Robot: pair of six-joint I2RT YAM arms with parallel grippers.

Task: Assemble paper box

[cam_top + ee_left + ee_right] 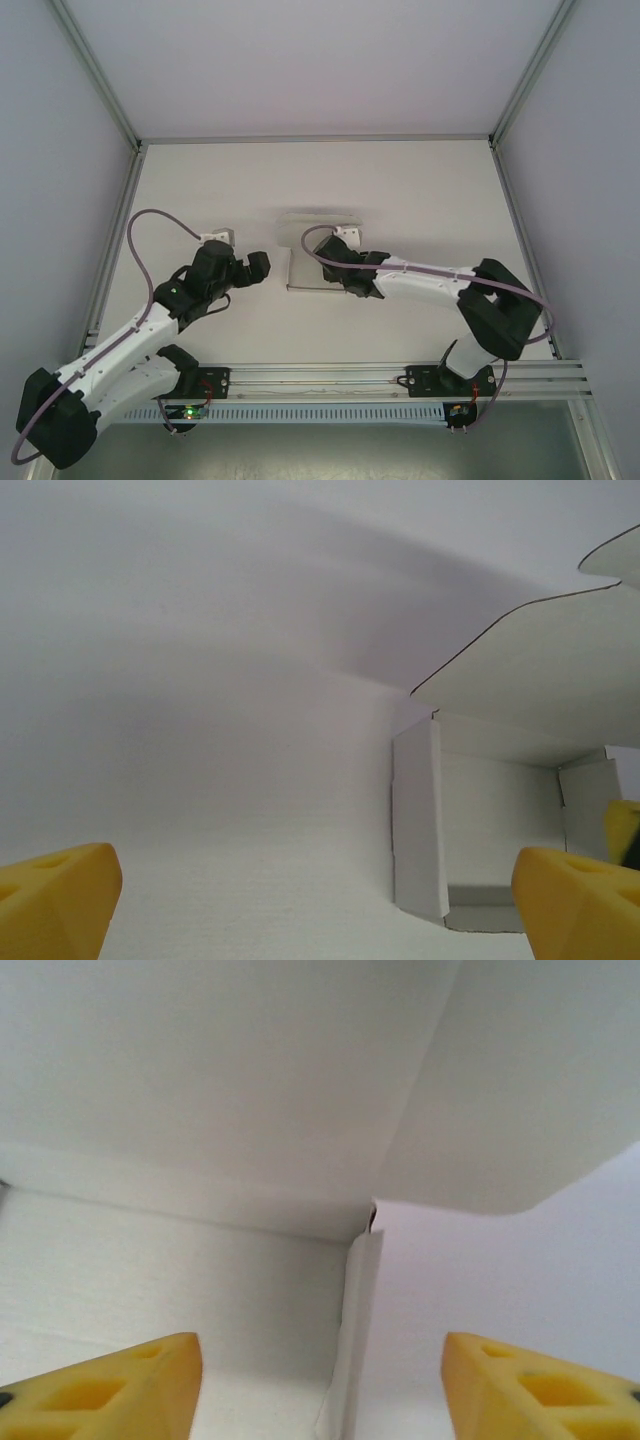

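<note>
The paper box (303,262) is white card, partly folded up, and lies mid-table with its lid flap raised at the far side. My left gripper (262,268) hovers just left of it, open and holding nothing. In the left wrist view the box (480,820) stands ahead to the right, beyond the yellow fingertips (55,900). My right gripper (330,268) reaches into the box from the right. In the right wrist view a standing side wall (360,1310) rises between the open yellow fingertips (545,1390), touching neither, and the lid (250,1080) hangs overhead.
The white table (420,200) is enclosed by pale walls with aluminium posts at the corners. A metal rail (400,375) carrying both arm bases runs along the near edge. Free tabletop lies to the far left and far right of the box.
</note>
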